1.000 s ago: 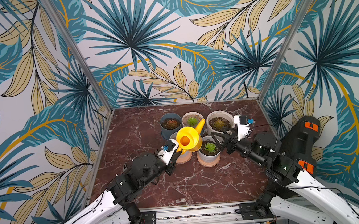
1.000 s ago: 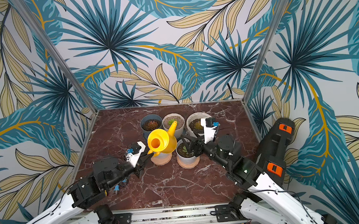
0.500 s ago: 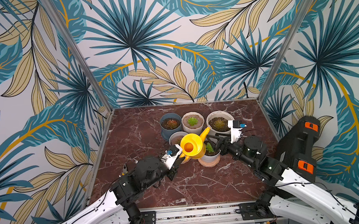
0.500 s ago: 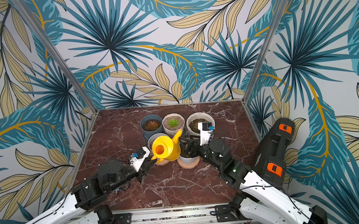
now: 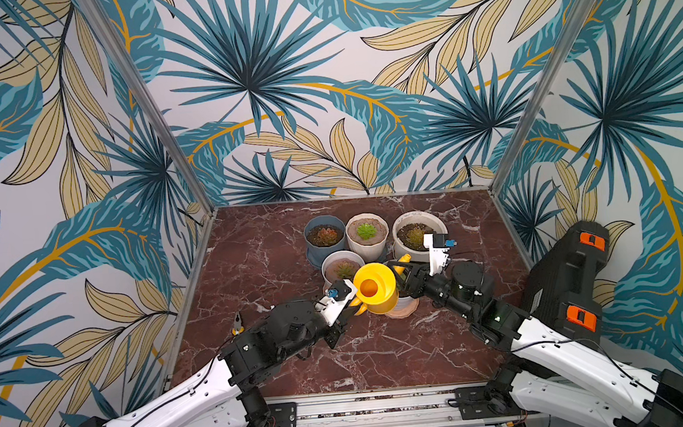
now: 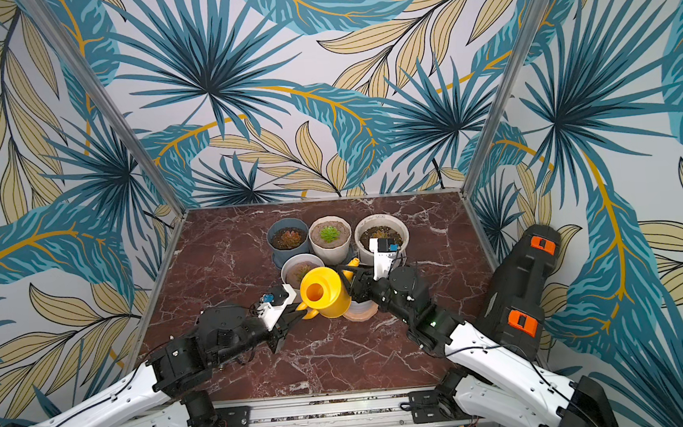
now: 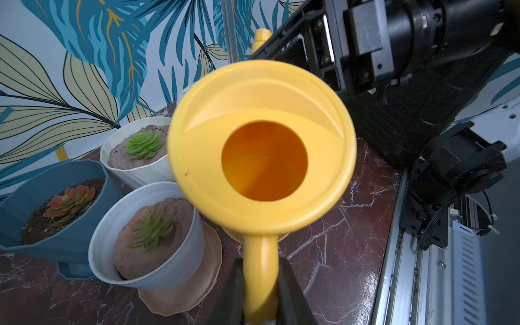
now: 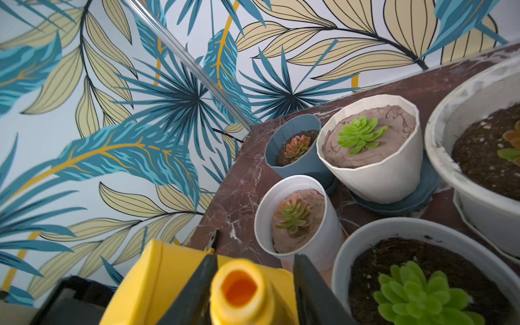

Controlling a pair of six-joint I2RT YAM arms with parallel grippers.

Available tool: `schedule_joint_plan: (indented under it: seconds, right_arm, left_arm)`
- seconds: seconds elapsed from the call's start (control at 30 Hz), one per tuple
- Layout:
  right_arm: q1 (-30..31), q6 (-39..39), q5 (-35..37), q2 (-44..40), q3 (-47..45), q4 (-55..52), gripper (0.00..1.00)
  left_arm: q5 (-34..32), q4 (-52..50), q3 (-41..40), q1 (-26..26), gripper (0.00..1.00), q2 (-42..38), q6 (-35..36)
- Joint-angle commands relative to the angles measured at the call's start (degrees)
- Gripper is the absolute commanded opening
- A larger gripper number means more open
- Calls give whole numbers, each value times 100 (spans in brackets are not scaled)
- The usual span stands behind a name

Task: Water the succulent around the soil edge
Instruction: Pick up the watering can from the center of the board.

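Observation:
The yellow watering can (image 5: 373,289) (image 6: 321,293) stands about upright over the front pot, hiding most of it in both top views. My left gripper (image 5: 353,303) (image 7: 260,270) is shut on the can's handle (image 7: 260,253). My right gripper (image 5: 402,271) (image 8: 254,261) straddles the spout (image 8: 239,289): one finger touches it, the other stands a little off. The bright green succulent (image 8: 422,298) sits in dark soil in a grey-white pot (image 8: 394,225) on a peach saucer (image 5: 401,309), right beside the spout.
Behind the can stand a small white pot (image 5: 342,266), a blue pot (image 5: 325,234), a cream faceted pot (image 5: 367,231) and a wide white pot (image 5: 416,233). Small pliers (image 5: 236,318) lie at the table's left. A black case (image 5: 566,280) stands beyond the right edge.
The can has come down and toward the front, from tilted to about upright. My right gripper has moved in around the spout and its jaws have narrowed.

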Motion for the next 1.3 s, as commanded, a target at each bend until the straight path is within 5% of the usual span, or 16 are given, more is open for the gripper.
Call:
schedule_joint_plan:
  seconds: [0.0,0.1,0.2,0.27,0.33,0.5,0.67,1.07,1.27]
  right_arm:
    - [7,423,-5,-139,-317,457,27]
    - [3,685,66,-267,-462,512,0]
    - [4,1004,171,-519,-600,522,0]
    - [-6,1196,220,-740,-642,492,0]
    - [-5,1314,257,-969,-598,347,0]
    - [1,1473,227,-1342,-382,-26,0]
    - [-6,1657,138,-1481,-297,-95,0]
    - [-6,2043,-59,-1402,-361,241,0]
    - [-4,2074,-27,-1473,-413,217,0]
  left_arm:
    - [133,619,172,-27,0,-68,58]
    - [260,828,167,-37,0,-25,58]
    - [336,1077,77,-57,6,-75,153]
    - [350,1273,-58,-81,33,-158,308]
    - [392,1432,-218,-86,44,-252,460]
    - [647,1920,-658,-81,51,-508,861]
    - [917,2264,-928,-81,51,-679,1311]
    - [1031,3361,-1158,-99,49,-262,1066]
    - [833,3579,-1236,-120,8,-111,951]
